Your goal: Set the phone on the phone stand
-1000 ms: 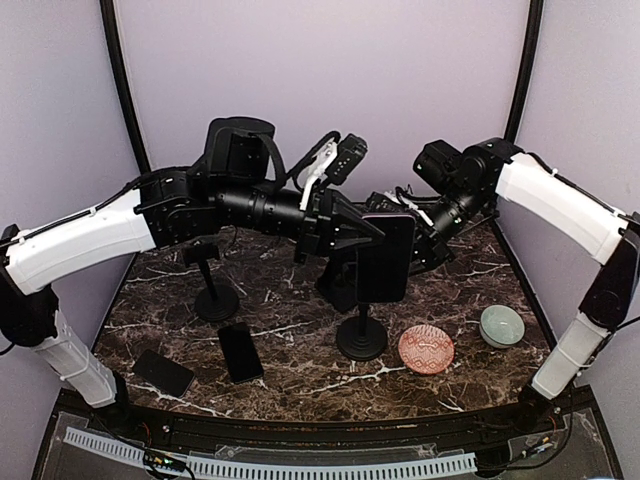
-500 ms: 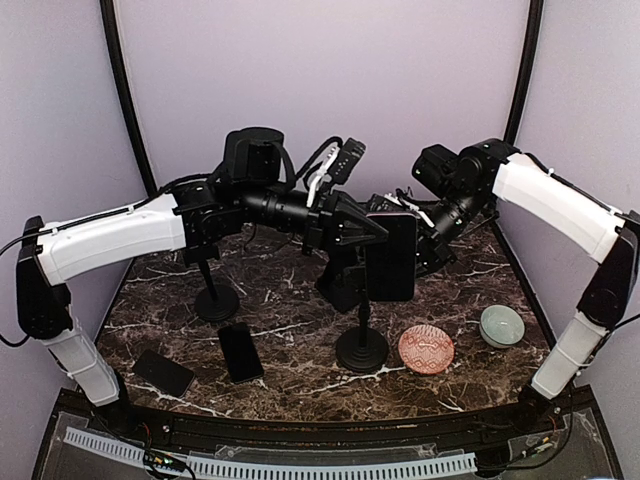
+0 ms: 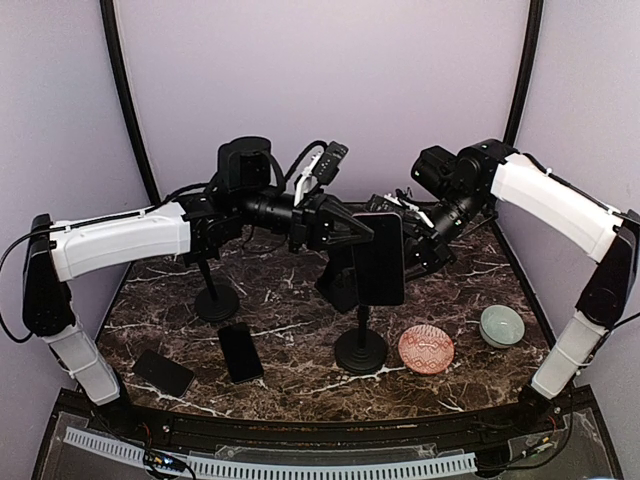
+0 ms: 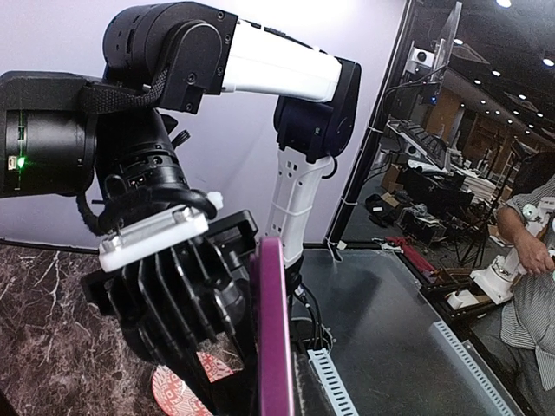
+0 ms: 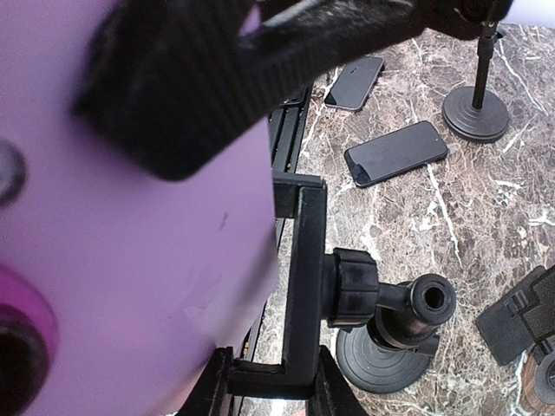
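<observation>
Seating the phone (image 3: 380, 262) into the stand (image 3: 360, 348) is judged to be the step in hand. In the top view the phone is held at frame centre, above the table (image 3: 290, 385), just in front of the stand's cradle (image 5: 299, 260). Whether its lower edge already sits on the cradle's lip cannot be told.

The phone is clamped by the left gripper, which reaches in from the left. The fingers of the left gripper (image 3: 355, 232) are closed on the phone, right at its upper left edge.

The phone's long axis is upright, nearly vertical in the top view. Its dark screen is turned towards the bottom of that frame, and its purple back towards the cradle and the right gripper. In the left wrist view it is seen edge-on, as a thin purple strip rising from the bottom edge.

The next move is judged to call for lowering the phone squarely between the cradle's arms, kept upright, before the clamp is released.
</observation>
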`<action>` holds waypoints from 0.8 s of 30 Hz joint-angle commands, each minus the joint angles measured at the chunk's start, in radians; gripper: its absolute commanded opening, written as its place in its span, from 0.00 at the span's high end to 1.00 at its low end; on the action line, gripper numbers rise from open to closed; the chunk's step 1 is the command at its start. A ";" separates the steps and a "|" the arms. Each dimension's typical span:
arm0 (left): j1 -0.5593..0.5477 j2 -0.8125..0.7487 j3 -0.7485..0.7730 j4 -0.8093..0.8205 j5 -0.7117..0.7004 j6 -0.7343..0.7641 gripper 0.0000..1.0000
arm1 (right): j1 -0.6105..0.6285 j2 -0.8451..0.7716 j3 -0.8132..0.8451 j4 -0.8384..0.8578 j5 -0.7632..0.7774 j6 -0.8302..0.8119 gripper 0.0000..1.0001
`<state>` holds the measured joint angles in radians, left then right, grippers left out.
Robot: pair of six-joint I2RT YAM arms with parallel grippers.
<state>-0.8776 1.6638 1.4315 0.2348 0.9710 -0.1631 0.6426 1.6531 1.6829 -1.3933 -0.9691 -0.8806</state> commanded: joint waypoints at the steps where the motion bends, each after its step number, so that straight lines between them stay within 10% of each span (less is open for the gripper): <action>1: 0.018 0.010 -0.005 0.104 0.040 -0.038 1.00 | 0.006 -0.021 0.036 0.013 -0.076 -0.002 1.00; 24: 0.035 -0.019 -0.070 0.116 0.028 -0.042 1.00 | 0.010 -0.017 0.018 0.038 -0.060 0.029 1.00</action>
<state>-0.8654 1.6871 1.3582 0.2996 1.0145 -0.2100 0.6422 1.6531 1.6829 -1.3808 -0.9676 -0.8539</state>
